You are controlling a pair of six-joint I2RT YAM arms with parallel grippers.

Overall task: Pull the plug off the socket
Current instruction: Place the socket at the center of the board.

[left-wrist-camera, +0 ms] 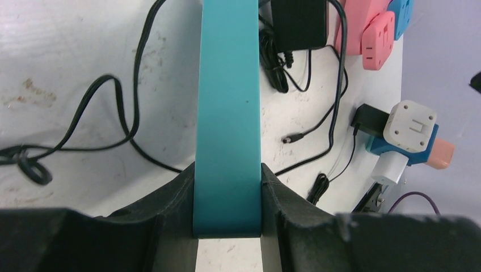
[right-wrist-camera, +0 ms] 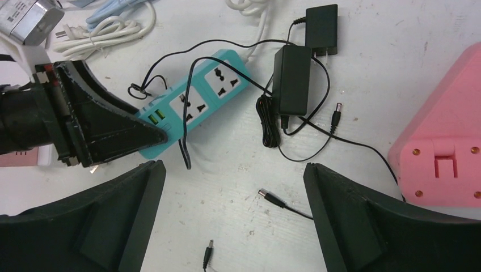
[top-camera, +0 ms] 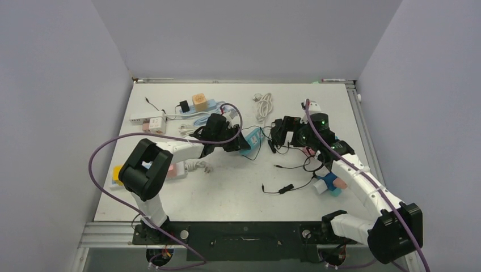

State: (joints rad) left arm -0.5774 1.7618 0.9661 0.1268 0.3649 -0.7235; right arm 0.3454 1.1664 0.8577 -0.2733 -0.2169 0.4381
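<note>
The teal power strip (top-camera: 252, 137) lies mid-table, and both sockets on its face (right-wrist-camera: 195, 105) show empty. My left gripper (top-camera: 241, 143) is shut on the strip's near end, with the strip (left-wrist-camera: 227, 113) pinched between its jaws (left-wrist-camera: 227, 175). Its black fingers (right-wrist-camera: 108, 130) also show in the right wrist view. A black adapter plug (right-wrist-camera: 292, 79) lies on the table beside the strip's far end, apart from the sockets, and it also shows in the left wrist view (left-wrist-camera: 299, 22). My right gripper (right-wrist-camera: 232, 170) is open and empty, hovering over the bare table near the adapter (top-camera: 282, 131).
A second black adapter (right-wrist-camera: 321, 28) and thin black cables with barrel tips (right-wrist-camera: 272, 199) lie around. Pink socket blocks (right-wrist-camera: 448, 141) sit to the right, and a white-blue cube adapter (left-wrist-camera: 405, 133) nearer the front. White cords (top-camera: 263, 105) and other strips (top-camera: 148, 120) are at the back left.
</note>
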